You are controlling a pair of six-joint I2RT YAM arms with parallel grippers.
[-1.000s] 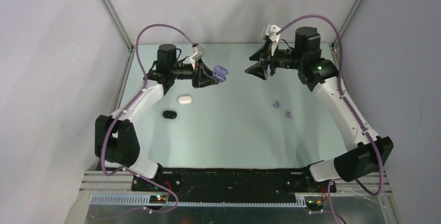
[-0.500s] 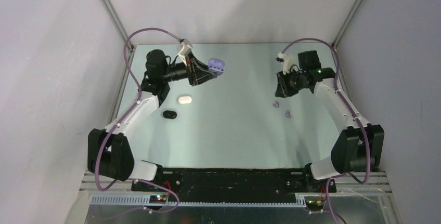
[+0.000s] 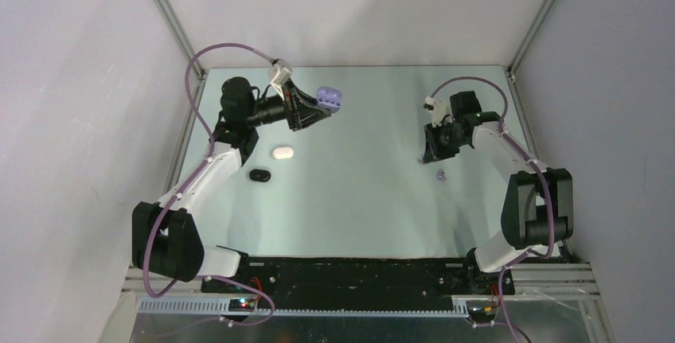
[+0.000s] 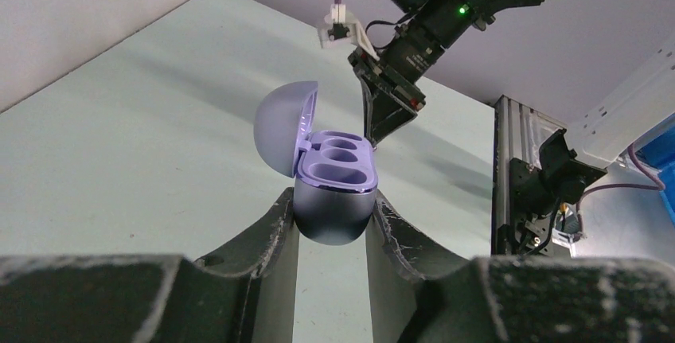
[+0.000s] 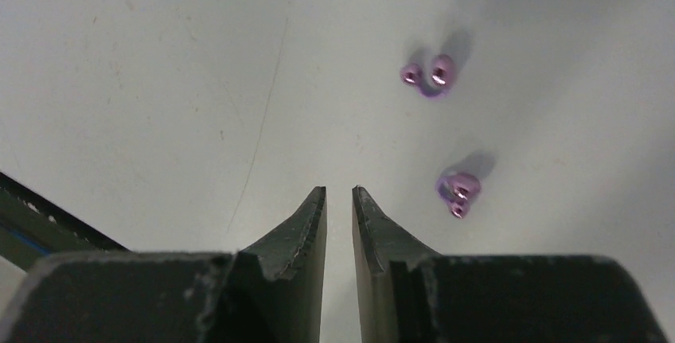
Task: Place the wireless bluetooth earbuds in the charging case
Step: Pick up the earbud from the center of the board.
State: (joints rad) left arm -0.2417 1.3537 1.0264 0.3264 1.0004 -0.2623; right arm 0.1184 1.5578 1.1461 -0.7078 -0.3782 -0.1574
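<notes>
My left gripper (image 4: 333,209) is shut on the lower half of a lavender charging case (image 4: 334,192), held upright above the table. Its lid (image 4: 280,126) is flipped open and both sockets are bare. From above, the case (image 3: 329,97) hangs at the back left in the left gripper (image 3: 322,107). Two lavender earbuds (image 5: 428,74) (image 5: 458,190) lie on the table. My right gripper (image 5: 339,192) points down just left of the nearer one, its jaws a narrow gap apart with nothing between them. From above, one earbud (image 3: 440,174) shows beside the right gripper (image 3: 431,154).
A shut white case (image 3: 282,152) and a shut black case (image 3: 259,174) lie on the table at the left, below the left arm. The right arm (image 4: 402,56) shows beyond the held case. Metal frame posts stand at the back corners.
The right arm has swung forward and down, bringing its gripper from level at the back to pointing at the table by the lavender earbuds. The left gripper rose slightly with the case.
</notes>
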